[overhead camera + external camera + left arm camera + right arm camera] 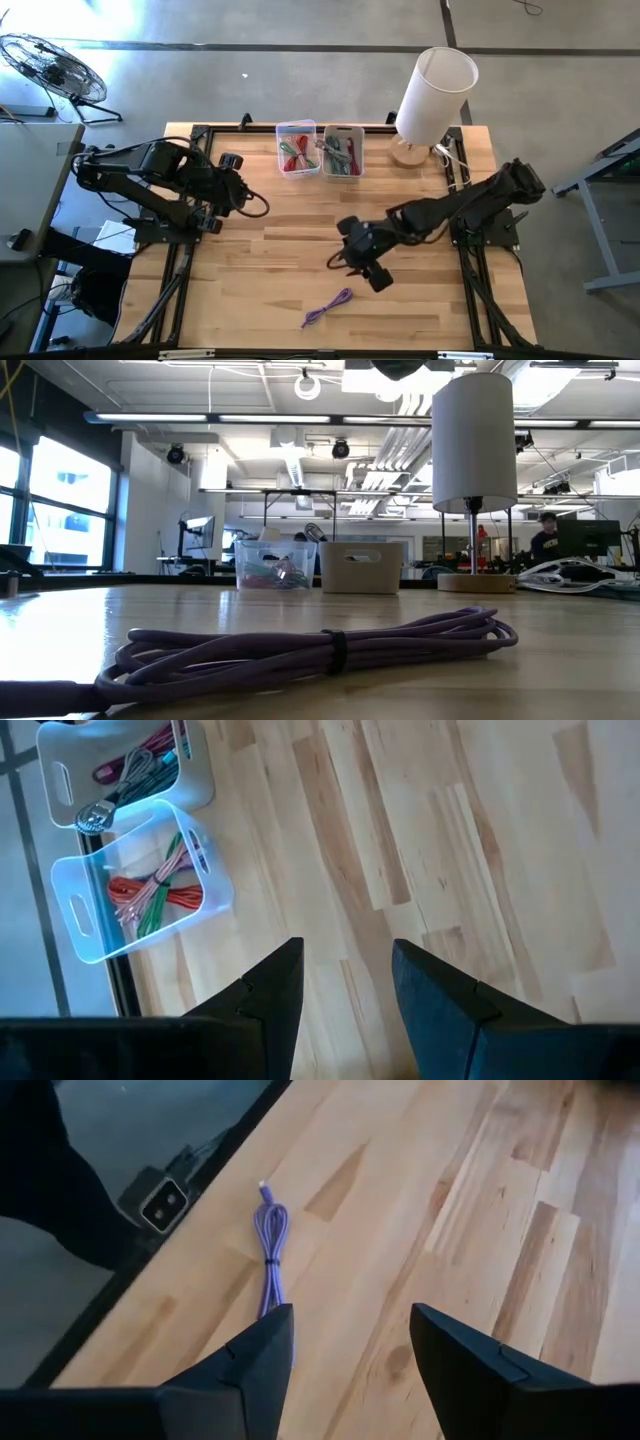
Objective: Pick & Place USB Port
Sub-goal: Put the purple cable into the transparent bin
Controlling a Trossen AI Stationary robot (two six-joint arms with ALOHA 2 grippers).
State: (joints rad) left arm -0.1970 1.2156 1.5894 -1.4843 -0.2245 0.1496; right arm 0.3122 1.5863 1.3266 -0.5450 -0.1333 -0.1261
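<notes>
A coiled purple USB cable lies flat on the wooden table near its near edge; the low view shows it close up, bound by a dark tie, and the right wrist view shows it ahead of the fingers. My right gripper hovers open above the table, a little to the far right of the cable. My left gripper waits open at the table's left side, touching nothing.
Two small bins stand at the table's far edge: a clear one with red and green cables and a white one with more cables. A white-shaded lamp stands at the far right. Bare wood lies between the arms.
</notes>
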